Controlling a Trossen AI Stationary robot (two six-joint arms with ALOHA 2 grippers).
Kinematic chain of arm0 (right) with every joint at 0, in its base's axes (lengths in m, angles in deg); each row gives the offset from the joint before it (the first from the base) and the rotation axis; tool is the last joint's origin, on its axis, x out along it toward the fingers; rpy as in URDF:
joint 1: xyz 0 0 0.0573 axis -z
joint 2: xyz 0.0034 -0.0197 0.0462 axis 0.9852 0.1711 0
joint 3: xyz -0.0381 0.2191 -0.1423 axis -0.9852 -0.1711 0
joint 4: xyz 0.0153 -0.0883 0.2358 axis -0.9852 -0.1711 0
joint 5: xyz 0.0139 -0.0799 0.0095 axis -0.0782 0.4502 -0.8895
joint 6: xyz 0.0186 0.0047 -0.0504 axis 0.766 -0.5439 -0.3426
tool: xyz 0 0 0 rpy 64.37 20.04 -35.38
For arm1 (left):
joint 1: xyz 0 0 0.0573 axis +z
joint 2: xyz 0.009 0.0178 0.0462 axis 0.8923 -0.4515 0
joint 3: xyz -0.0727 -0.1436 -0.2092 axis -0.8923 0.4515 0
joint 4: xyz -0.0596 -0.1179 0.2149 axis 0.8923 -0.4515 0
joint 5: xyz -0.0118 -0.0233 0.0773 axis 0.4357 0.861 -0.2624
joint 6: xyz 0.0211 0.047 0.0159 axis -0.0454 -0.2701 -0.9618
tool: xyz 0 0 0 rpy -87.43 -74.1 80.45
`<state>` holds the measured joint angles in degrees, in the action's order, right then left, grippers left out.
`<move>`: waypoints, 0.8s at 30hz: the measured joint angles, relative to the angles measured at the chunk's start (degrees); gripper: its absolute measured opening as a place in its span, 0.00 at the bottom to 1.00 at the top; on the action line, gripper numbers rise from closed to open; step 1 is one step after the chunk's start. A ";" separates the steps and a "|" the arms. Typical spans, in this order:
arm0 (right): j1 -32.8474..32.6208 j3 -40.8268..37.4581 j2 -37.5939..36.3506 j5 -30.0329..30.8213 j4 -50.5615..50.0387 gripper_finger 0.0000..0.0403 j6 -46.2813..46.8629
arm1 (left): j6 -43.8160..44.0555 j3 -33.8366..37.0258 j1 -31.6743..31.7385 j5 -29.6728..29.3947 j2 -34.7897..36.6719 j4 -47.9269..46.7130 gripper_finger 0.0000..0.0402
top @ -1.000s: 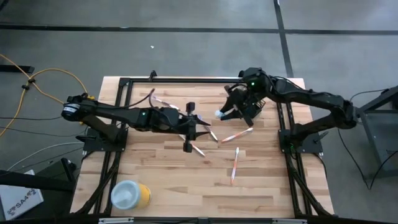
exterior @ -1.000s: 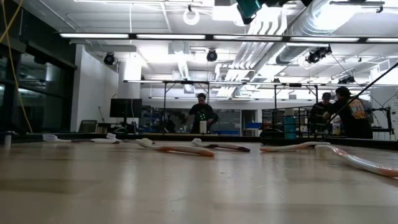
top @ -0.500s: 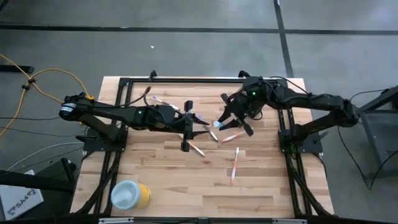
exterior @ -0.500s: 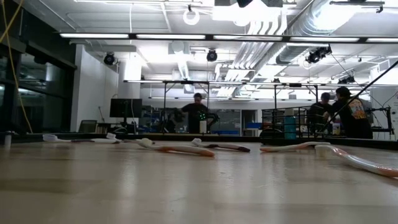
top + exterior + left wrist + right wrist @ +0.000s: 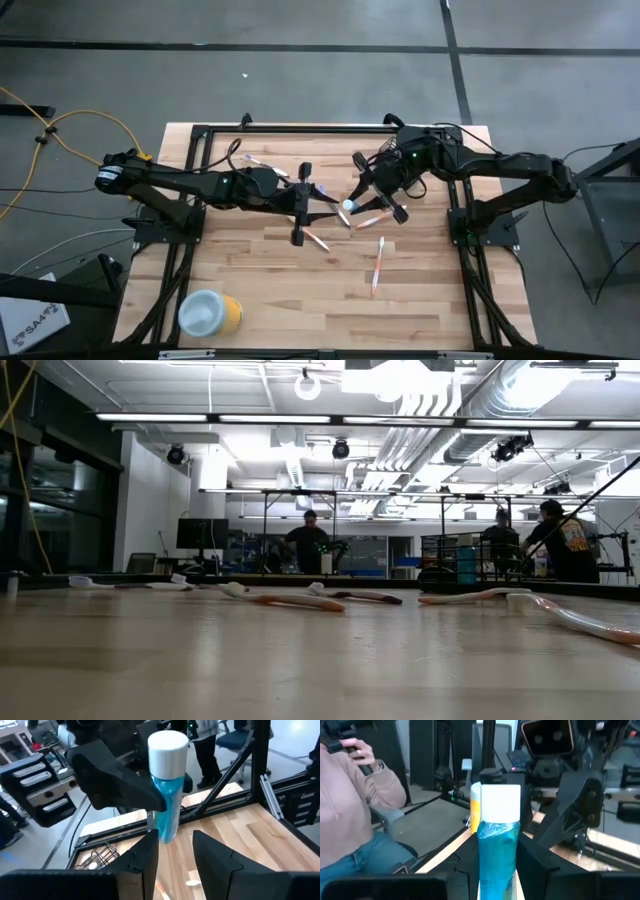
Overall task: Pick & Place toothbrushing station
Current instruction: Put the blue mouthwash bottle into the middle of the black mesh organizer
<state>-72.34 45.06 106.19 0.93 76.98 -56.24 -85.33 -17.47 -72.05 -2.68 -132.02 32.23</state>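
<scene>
Both grippers hover above the table's middle, the right one shut on a blue tube with a white cap. My left gripper [image 5: 318, 197] is part open and empty. My right gripper [image 5: 360, 200] has the only tube [image 5: 498, 845], whose cap [image 5: 347, 205] points up. The tube hangs close to the left gripper's fingertips. Several thin toothbrushes [image 5: 378, 262] lie flat on the wood below and around them. The black wire-mesh holder [image 5: 100, 857] stands on the table behind the right gripper. My left gripper has nothing between its fingers. They come about level from the table's left, toward the upright tube. My right gripper pinches the tube's lower body [image 5: 495, 875] between its two fingers [image 5: 532, 865], which lie across the tube. They come about level from the table's right. The tube is lifted clear, cap up.
A yellow cylinder with a white top [image 5: 210, 313] stands at the near left corner. Black frame rails [image 5: 300, 128] run along the table's sides. A person in a pink top [image 5: 350, 795] sits beyond the table, and others stand in the room behind [image 5: 305, 545].
My right gripper has swung with its tube toward the table's near edge and slightly left, closing on the left gripper, and has rolled somewhat. The tube stays in its hold, clear of the table.
</scene>
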 joint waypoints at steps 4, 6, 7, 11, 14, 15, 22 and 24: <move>-0.41 0.00 0.00 -0.10 2.57 0.23 -0.05 | -0.01 0.00 0.16 0.11 0.00 0.07 0.29; -0.65 0.00 0.00 -0.13 3.81 0.23 -0.08 | -0.02 0.00 0.20 0.11 0.00 0.07 0.29; -0.85 0.00 0.00 -0.10 4.44 0.23 -0.08 | -0.02 0.00 0.20 0.11 0.00 0.05 0.29; -1.13 0.00 0.00 -0.35 5.97 0.23 -0.53 | -0.65 0.00 0.20 0.11 -0.02 0.91 0.29; -1.08 0.00 0.00 -0.61 6.81 0.23 -0.68 | -0.66 0.00 0.20 0.12 -0.02 2.30 0.29; -1.07 0.00 0.00 -0.83 6.90 0.23 -0.73 | -0.66 0.00 0.20 0.30 -0.02 2.47 0.29; -1.38 0.00 0.00 -1.63 7.64 0.23 -0.82 | -1.09 0.00 0.20 4.26 -0.04 2.71 0.29; -1.84 0.00 0.00 -1.63 7.65 0.23 -1.21 | -1.20 0.00 0.21 4.26 -0.05 2.72 0.29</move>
<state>-74.18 45.06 106.19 -0.71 84.63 -57.46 -86.52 -17.47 -71.84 1.58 -132.07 34.95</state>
